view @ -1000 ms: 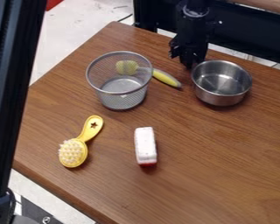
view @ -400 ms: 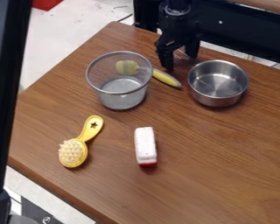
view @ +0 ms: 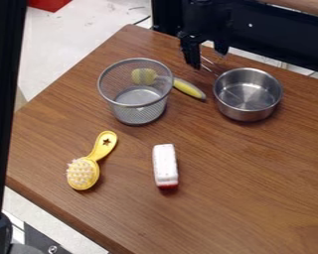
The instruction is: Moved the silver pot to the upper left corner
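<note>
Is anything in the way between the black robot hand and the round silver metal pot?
Nothing visible stands between the hand and the pot; the pot's thin wire handle even reaches toward the hand. The round grey mesh basket stands off to the picture's left.

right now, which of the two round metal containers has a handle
The shiny silver pot: its thin handle sticks out toward the black pincer. The grey mesh basket has see-through walls and no visible handle.
</note>
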You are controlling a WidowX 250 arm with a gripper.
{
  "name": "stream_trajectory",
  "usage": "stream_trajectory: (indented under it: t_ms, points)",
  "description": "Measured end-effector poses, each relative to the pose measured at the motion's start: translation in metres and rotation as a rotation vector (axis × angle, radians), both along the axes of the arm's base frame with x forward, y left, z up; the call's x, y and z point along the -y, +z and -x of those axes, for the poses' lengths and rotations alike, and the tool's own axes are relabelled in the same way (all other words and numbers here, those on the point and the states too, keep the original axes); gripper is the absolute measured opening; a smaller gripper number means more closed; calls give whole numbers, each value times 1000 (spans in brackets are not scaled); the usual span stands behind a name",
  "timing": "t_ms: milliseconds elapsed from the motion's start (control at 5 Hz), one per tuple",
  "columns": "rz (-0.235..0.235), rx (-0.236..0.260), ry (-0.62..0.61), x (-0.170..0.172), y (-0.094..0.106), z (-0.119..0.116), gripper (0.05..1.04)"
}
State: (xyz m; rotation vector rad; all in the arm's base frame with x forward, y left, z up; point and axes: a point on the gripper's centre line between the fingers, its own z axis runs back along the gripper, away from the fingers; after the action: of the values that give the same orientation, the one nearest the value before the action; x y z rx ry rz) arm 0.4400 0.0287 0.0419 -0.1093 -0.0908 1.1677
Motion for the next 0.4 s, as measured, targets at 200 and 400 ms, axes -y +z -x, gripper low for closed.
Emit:
stream_trajectory:
  t_ms: [200,400]
  points:
    - [0,7,-22,4,12,1,997]
    - [-45,46,-169,14,37,7,997]
